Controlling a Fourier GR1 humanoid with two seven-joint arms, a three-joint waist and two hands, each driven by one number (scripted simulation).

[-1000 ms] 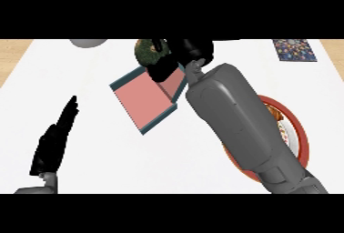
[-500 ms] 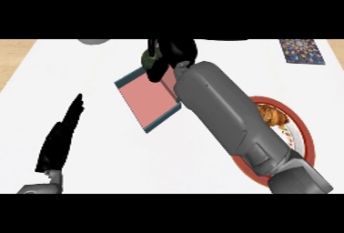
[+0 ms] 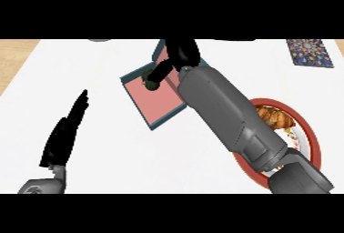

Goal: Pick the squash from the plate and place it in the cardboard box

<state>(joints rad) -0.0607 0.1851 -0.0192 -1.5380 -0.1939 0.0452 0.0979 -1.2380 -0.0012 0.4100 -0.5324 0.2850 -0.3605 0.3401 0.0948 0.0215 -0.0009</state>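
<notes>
Landmark: the shallow cardboard box with dark teal walls and a salmon-pink floor (image 3: 158,101), sitting tilted on the white counter top (image 3: 168,154).

Right hand (image 3: 176,57), black, is over the box's far half, grey right forearm (image 3: 225,111) running diagonally from the lower right of the view across the box's right wall. Fingers are curled down round a small dark green squash (image 3: 152,83); only the squash's lower end shows below the fingertips, inside the box outline, over the pink floor near the far-left wall. Cannot tell if it touches the floor or hangs above it.

Box's near-left corner and left wall are fully exposed; the right wall and far edge are mostly hidden under the forearm and hand.

Right of the box: round red-rimmed plate (image 3: 306,132), partly under the forearm. A brown croissant-like pastry (image 3: 277,118) lies on the plate. Plate rim and box look close but apart.

Left of the box: wide bare strip of counter, then the left hand (image 3: 64,134), black, fingers straight and together, holding nothing, resting well apart from the box, near the lower left.

Far right of the box, by the counter's far edge: 1 dark patterned rectangular mat (image 3: 309,53). Wood floor strip (image 3: 17,59) shows beyond the counter's left edge.
</notes>
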